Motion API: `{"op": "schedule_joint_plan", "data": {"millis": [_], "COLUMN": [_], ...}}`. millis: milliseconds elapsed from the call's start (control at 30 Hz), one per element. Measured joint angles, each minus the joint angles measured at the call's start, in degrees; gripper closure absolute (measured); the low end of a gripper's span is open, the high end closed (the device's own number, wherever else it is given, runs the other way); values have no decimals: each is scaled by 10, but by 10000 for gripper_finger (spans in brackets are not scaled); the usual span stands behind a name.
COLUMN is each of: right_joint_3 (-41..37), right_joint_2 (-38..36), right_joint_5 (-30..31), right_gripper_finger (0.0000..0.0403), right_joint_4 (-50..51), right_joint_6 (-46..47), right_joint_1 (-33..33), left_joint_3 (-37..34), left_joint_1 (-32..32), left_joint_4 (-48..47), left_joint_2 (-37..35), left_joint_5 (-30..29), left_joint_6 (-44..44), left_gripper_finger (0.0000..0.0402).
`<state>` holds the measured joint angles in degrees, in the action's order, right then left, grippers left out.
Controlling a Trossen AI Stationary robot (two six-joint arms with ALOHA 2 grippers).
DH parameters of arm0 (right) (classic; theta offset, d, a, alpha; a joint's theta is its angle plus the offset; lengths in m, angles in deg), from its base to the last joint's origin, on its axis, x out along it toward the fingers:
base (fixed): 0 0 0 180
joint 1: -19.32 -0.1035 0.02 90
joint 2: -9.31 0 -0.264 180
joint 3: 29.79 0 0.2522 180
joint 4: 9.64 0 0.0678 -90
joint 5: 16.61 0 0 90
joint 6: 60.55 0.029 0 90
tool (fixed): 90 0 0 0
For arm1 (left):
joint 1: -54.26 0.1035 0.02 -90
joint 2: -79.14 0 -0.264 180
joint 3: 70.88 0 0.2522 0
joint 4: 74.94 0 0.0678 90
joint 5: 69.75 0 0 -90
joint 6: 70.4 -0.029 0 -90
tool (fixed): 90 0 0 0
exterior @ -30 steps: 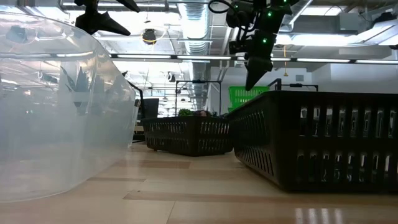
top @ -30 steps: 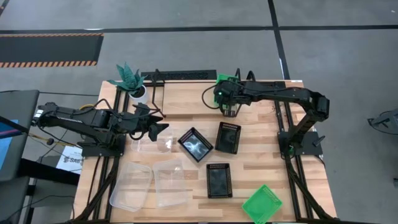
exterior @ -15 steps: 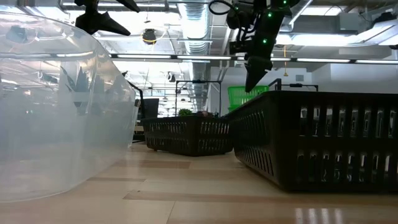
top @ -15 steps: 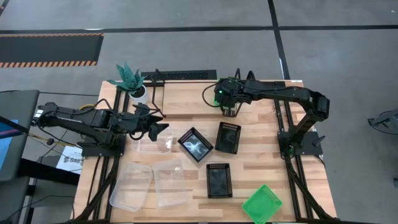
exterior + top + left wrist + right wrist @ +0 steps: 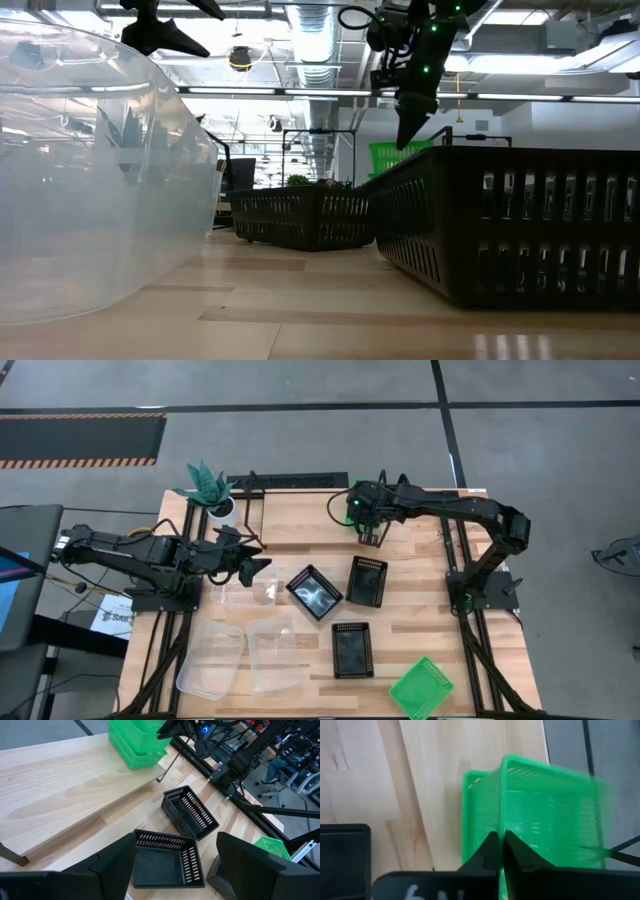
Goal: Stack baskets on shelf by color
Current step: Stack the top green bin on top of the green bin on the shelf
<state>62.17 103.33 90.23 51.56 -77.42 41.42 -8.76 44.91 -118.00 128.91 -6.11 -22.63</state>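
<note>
The right pincer (image 5: 499, 851) hangs over the shelf (image 5: 300, 520) at the far side of the counter (image 5: 420, 610), its two dark fingers closed on the thin wall of a green basket. Directly beyond the fingertips, in the right wrist view, stands a stack of green baskets (image 5: 540, 815) on the light plank top; the fingers pinch the upper basket's wall between them. In the high view the pincer (image 5: 372, 538) points down at the shelf's right end, and only a sliver of green shows beside the wrist there.

Nearer the front of the counter from this pincer lie three black baskets: one (image 5: 367, 581) just below it, a second (image 5: 315, 592) beside that and turned at an angle, and a third (image 5: 351, 650) farther forward. Farther still, at the front right corner, a single green basket (image 5: 421, 687) lies tilted.

Well apart, on the other side of the counter, the left pincer (image 5: 250, 565) hovers with its fingers spread wide and empty. Just beside it sits one clear basket (image 5: 262, 592), and two more clear baskets (image 5: 245, 655) lie side by side toward the front left. A potted teal plant (image 5: 208, 488) stands at the shelf's left end, behind the left pincer.
</note>
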Motion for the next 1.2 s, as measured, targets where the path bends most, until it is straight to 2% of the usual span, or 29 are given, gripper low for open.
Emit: {"op": "schedule_joint_plan", "data": {"millis": [167,333,533,800,967,1200], "right_joint_3": [0,0,0,0,0,-32], "right_joint_2": [0,0,0,0,0,0], "right_joint_5": [16,41,41,38,28,28], "right_gripper_finger": [384,397,381,380,363,352], "right_joint_4": [0,-9,-14,-12,-12,-22], "right_joint_6": [-1,-1,11,18,19,17], "right_joint_1": [-8,-16,-14,-14,-14,-14], "left_joint_3": [0,0,0,0,0,0], "left_joint_1": [0,0,0,0,0,0], "left_joint_4": [0,0,0,0,0,0], "left_joint_2": [0,0,0,0,0,0], "left_joint_5": [0,0,0,0,0,0], "left_joint_6": [0,0,0,0,0,-6], "left_gripper_finger": [136,136,136,136,136,136]}}
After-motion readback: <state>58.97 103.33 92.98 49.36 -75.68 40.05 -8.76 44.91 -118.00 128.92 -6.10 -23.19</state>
